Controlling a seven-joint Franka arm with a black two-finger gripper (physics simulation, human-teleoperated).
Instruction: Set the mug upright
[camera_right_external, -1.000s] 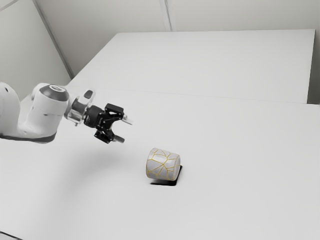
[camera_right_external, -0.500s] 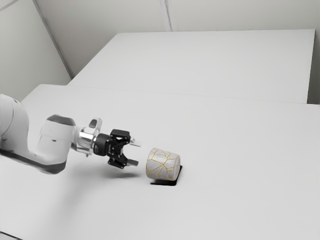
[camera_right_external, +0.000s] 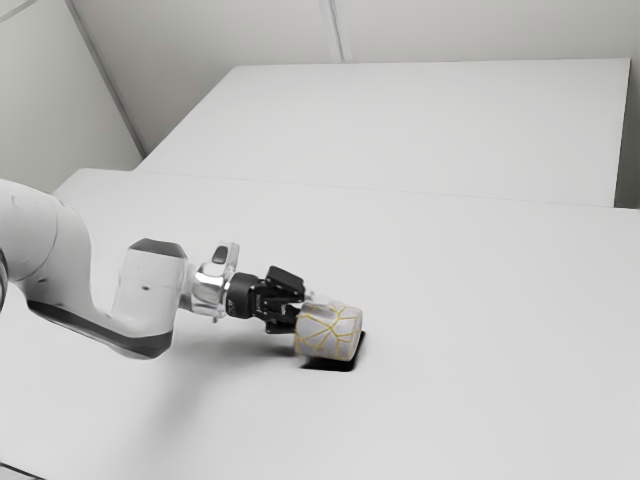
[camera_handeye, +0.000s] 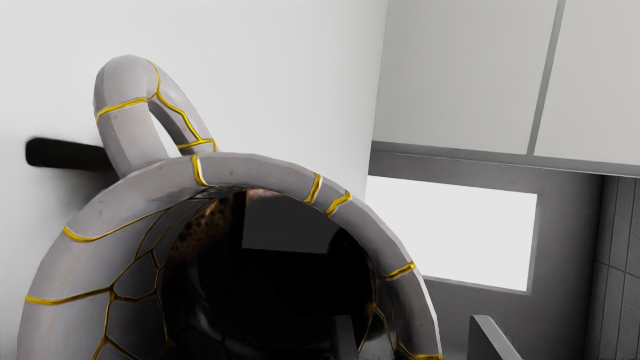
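"So, where's the mug (camera_right_external: 328, 333)?"

"Exterior view: on its side, well in from the bench's (camera_right_external: 450, 420) far edge, my gripper (camera_right_external: 278, 298) at one end."

"Wrist view?"

"Its handle (camera_handeye: 125, 80); spread fingers (camera_handeye: 486, 335), the rim (camera_handeye: 250, 167) between them."

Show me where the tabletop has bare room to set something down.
Bare tabletop runs from the mug to the exterior view's right edge, and from the mug back to the seam. It's crowded at the mug's rim, which the claw straddles.
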